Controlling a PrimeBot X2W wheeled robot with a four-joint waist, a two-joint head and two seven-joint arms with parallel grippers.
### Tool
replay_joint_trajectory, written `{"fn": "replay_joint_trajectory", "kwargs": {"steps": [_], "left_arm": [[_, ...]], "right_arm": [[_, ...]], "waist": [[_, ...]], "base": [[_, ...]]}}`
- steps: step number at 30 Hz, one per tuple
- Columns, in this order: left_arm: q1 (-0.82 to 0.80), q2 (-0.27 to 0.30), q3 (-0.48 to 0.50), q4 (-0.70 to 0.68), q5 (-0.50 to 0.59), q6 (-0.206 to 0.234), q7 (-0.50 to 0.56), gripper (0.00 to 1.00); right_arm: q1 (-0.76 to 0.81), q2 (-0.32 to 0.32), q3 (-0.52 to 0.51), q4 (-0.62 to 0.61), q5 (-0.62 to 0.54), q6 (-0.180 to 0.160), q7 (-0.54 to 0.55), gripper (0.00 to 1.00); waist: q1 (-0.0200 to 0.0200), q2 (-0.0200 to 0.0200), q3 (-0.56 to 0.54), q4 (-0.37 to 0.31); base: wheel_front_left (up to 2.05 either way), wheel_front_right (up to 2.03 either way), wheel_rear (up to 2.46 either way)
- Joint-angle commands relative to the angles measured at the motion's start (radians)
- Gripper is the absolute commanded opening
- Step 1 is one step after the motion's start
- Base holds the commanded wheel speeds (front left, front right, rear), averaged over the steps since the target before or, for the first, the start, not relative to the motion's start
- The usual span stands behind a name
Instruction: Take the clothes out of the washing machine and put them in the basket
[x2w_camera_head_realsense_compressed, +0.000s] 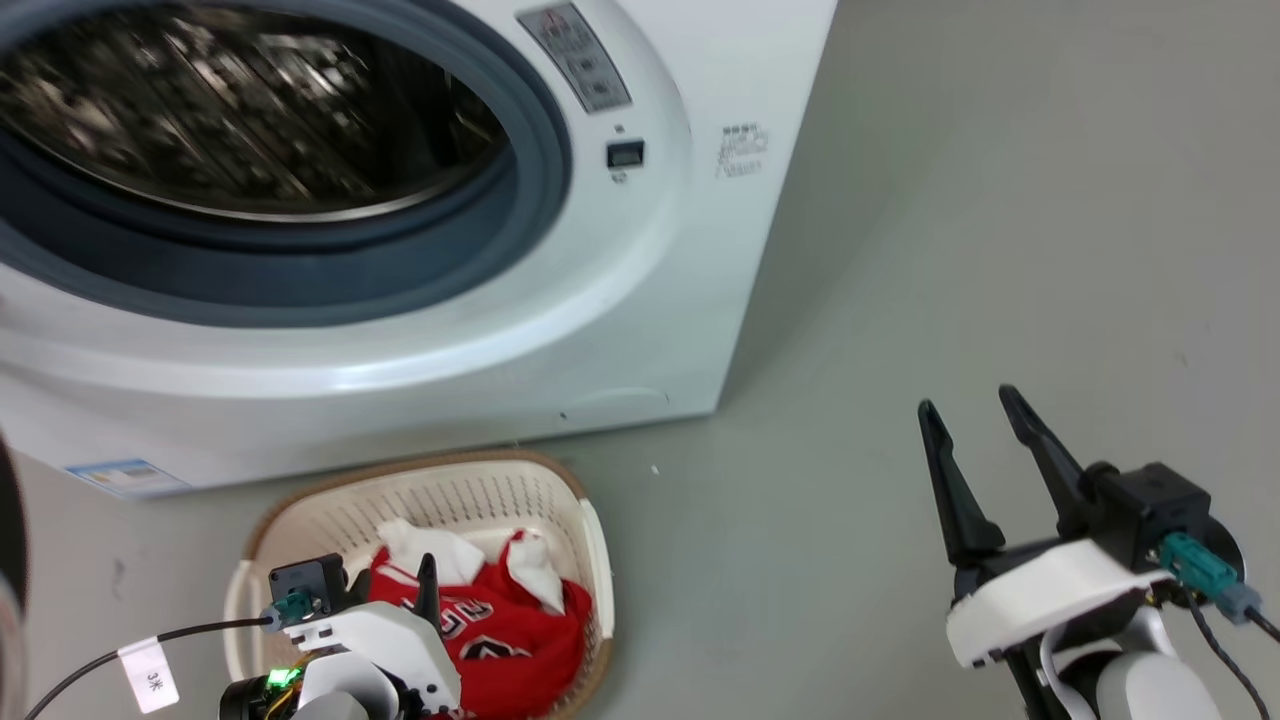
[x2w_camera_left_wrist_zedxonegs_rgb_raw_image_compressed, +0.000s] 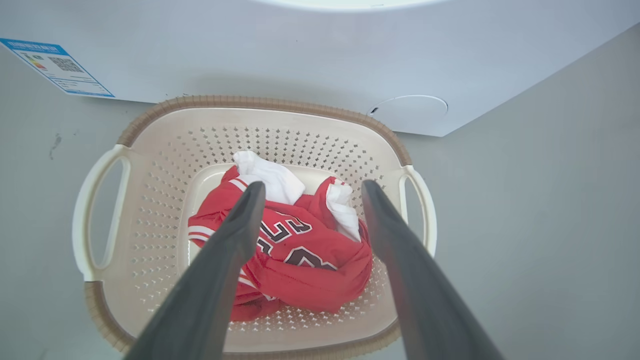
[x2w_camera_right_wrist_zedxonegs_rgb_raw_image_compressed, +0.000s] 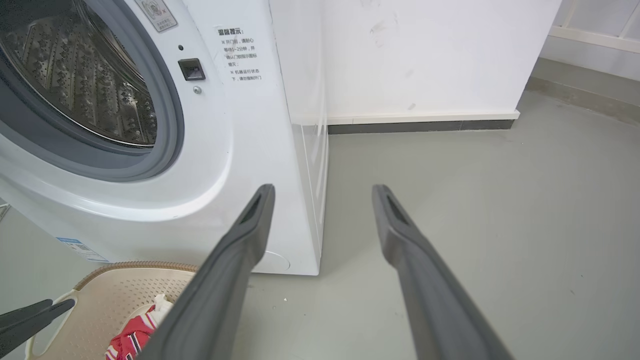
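Fingers (x2w_camera_left_wrist_zedxonegs_rgb_raw_image_compressed: 235, 235) of the left gripper (x2w_camera_left_wrist_zedxonegs_rgb_raw_image_compressed: 311, 189) hung spread, empty, above the red jersey (x2w_camera_left_wrist_zedxonegs_rgb_raw_image_compressed: 300, 265) in the basket (x2w_camera_left_wrist_zedxonegs_rgb_raw_image_compressed: 260, 103); dipping lower might snag it.

A white cable tag (x2w_camera_head_realsense_compressed: 150, 678) reads "3米". A sticker (x2w_camera_right_wrist_zedxonegs_rgb_raw_image_compressed: 239, 52) on the washing machine (x2w_camera_right_wrist_zedxonegs_rgb_raw_image_compressed: 240, 165) is headed "温馨提示"; the jersey (x2w_camera_left_wrist_zedxonegs_rgb_raw_image_compressed: 300, 250) shows folded dark numerals, unreadable.
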Motion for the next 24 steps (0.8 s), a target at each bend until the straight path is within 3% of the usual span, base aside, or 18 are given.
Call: {"fn": "replay_joint_trajectory", "kwargs": {"steps": [1, 13, 24], "left_arm": [[0.022, -0.003, 0.009, -0.022, 0.009, 0.003, -0.002, 1.0], [0.122, -0.003, 0.09, -0.368, 0.113, 0.02, -0.002, 1.0], [0.252, 0.033, 0.087, -0.712, 0.24, 0.062, -0.002, 1.0]], "right_arm": [[0.022, 0.0, -0.005, -0.007, -0.008, -0.001, 0.005, 1.0], [0.114, 0.0, -0.028, -0.037, -0.071, -0.001, 0.048, 1.0], [0.171, 0.0, -0.043, -0.058, -0.101, -0.001, 0.057, 1.0]], "waist": [[0.0001, -0.0001, -0.073, 0.043], [0.0001, -0.0001, -0.203, 0.122], [0.0001, -0.0001, -0.285, 0.153]], "base": [[0.0, 0.0, 0.0], [0.0, 0.0, 0.0], [0.0, 0.0, 0.0]]}}
